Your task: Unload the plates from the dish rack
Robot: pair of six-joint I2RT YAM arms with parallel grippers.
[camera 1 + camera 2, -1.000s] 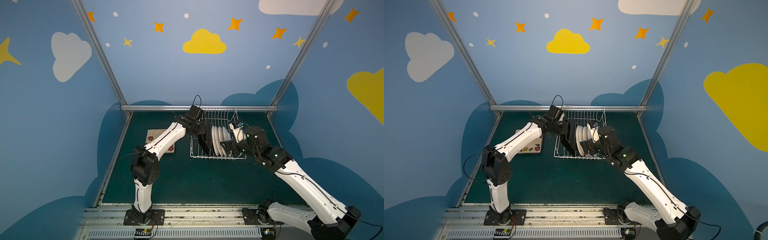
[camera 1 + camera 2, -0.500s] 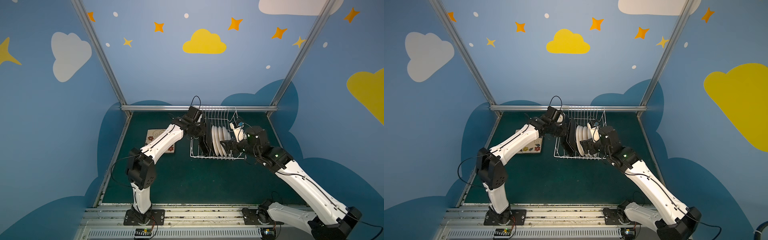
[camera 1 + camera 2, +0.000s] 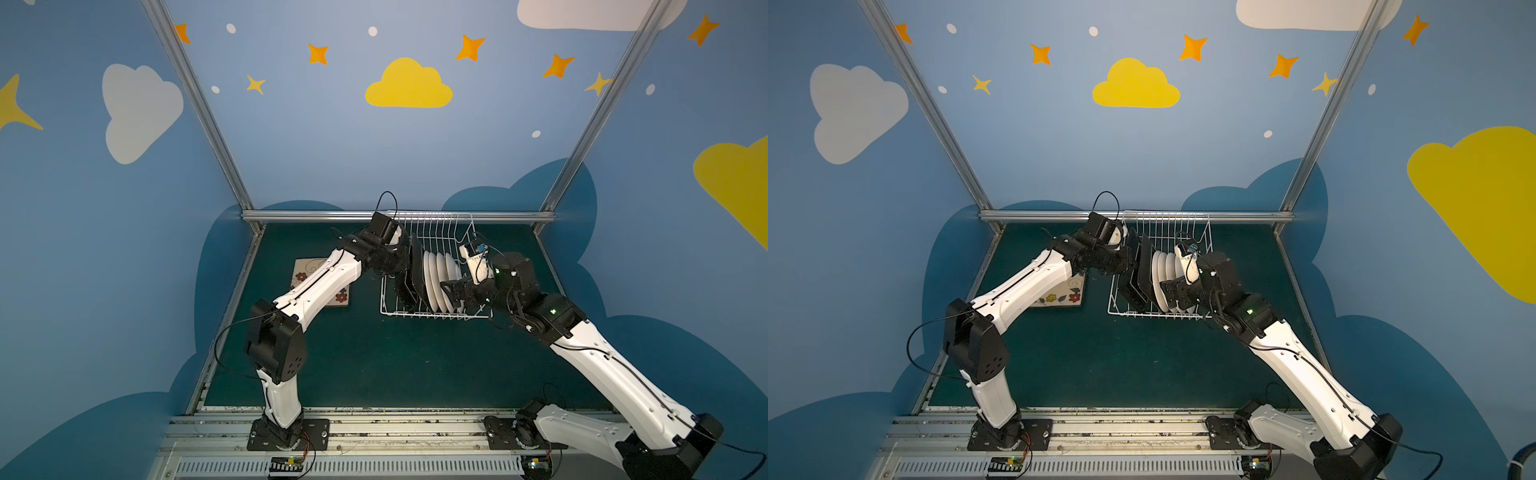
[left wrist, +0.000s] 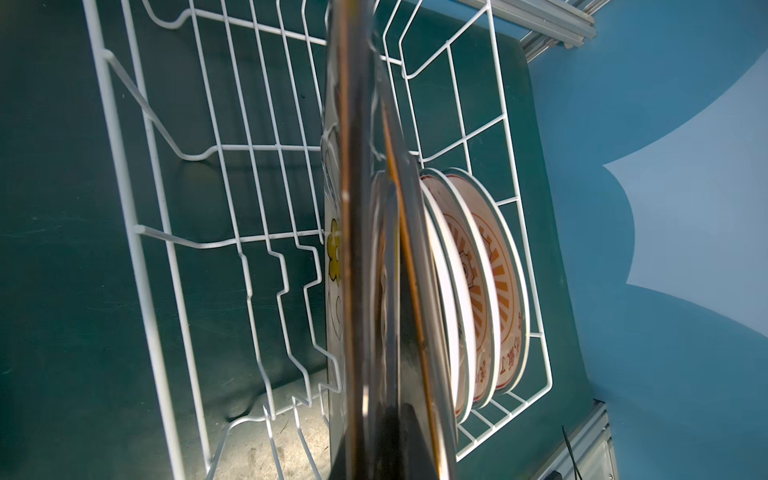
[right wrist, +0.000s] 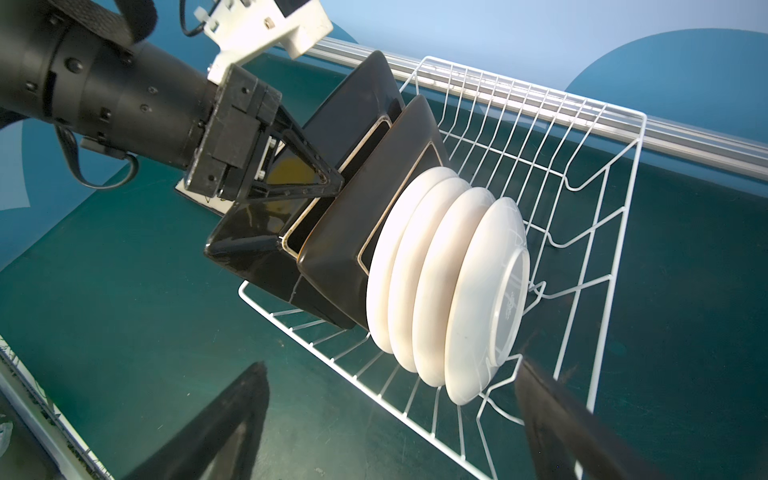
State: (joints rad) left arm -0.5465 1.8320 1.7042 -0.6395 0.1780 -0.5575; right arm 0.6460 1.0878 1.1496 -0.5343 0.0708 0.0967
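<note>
Pinching the outermost square plate [image 5: 365, 99], standing on edge in the dish rack [image 5: 540, 87] on the desk [image 3: 374, 365], by its rim with the left end effector [image 5: 316, 183], likely for lifting it out, and hanging the right end effector [image 5: 390, 365] spread, empty, beside the round plates [image 5: 478, 299].

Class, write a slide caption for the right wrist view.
Left gripper shut on a square plate in the dish rack, near four round white plates.

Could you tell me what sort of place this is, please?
Probably a robot test booth, not a kitchen: blue walls painted with clouds and stars, a metal frame, and two arms bolted down by a dish rack.
</note>
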